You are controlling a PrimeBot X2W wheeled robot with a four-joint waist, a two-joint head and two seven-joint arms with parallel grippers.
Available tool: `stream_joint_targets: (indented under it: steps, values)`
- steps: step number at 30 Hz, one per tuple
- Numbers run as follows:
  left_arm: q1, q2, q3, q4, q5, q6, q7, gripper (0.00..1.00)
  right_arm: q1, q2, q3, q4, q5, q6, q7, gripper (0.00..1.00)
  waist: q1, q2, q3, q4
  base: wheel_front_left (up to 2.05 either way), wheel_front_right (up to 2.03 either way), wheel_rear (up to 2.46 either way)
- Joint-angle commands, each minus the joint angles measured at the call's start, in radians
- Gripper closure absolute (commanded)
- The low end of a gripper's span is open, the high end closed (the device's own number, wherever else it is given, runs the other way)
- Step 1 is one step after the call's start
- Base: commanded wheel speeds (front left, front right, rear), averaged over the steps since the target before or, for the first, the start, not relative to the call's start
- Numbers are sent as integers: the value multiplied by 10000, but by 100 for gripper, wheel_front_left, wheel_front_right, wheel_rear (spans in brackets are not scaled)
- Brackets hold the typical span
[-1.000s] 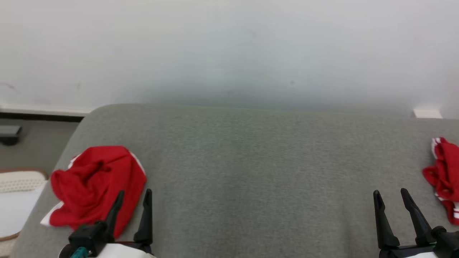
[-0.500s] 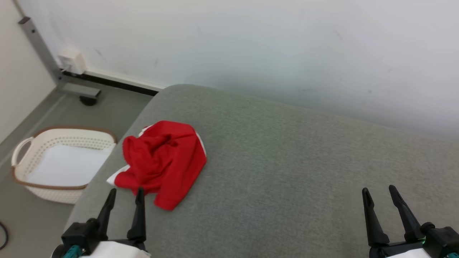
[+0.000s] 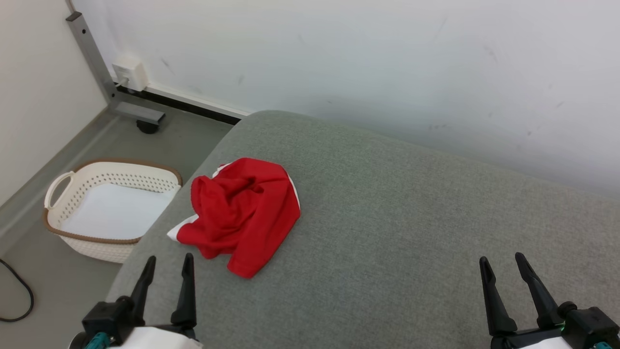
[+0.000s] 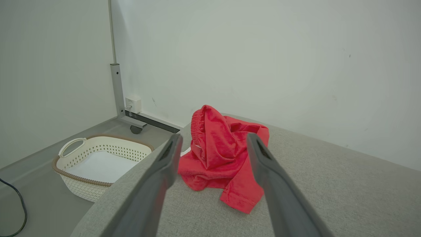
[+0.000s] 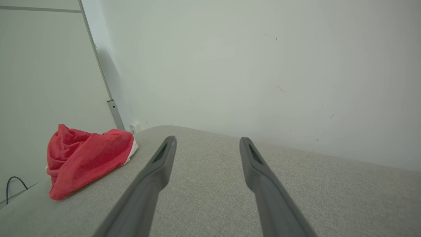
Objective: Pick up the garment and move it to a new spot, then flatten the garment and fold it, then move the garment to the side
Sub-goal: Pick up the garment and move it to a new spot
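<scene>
A crumpled red garment [image 3: 244,213] with white trim lies near the left end of a grey cushioned surface [image 3: 411,232]. My left gripper [image 3: 168,259] stands open just short of it, at the lower left, with nothing between its fingers. In the left wrist view the garment [image 4: 223,154] sits straight ahead between the two fingers [image 4: 167,158]. My right gripper [image 3: 502,259] is open at the lower right, far from the cloth. The right wrist view has the garment [image 5: 85,158] off to the left, with the right gripper [image 5: 207,141] over bare grey fabric.
A white perforated laundry basket [image 3: 63,213] with a brown rim stands on the floor left of the cushion. A grey metal post [image 3: 92,58] and a wall socket [image 3: 130,75] are behind it. A black cable [image 3: 19,300] lies on the floor. A pale wall [image 3: 387,63] runs behind.
The head camera has swung to the left, so the basket and floor came into view and a second red cloth at the right edge left it. Both grippers stay open.
</scene>
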Motion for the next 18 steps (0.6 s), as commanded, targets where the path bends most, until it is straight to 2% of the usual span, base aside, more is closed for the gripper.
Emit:
stream_joint_targets:
  steps: [1, 9, 14, 18]
  values:
    - [57, 35, 50, 0, -88, 19, 5, 0, -95, -60, 33, 46, 57, -22, 11, 0, 0, 0, 0, -46, 0, 0, 0]
    - [-257, 75, 169, 154, -68, -20, 5, 0, -176, -147, 107, 45, 95, -22, 11, 0, 0, 0, 53, -260, 0, 0, 0]
    - [-1032, 590, 191, 413, -115, -73, 156, 0, -300, -204, 159, 63, 55, -22, 12, 0, 0, 0, 188, -505, 0, 0, 0]
    - [-1842, 1115, 353, 579, -343, -81, 984, 0, -483, -239, 102, -6, -15, -22, 11, 0, 0, 0, 444, -924, 0, 0, 0]
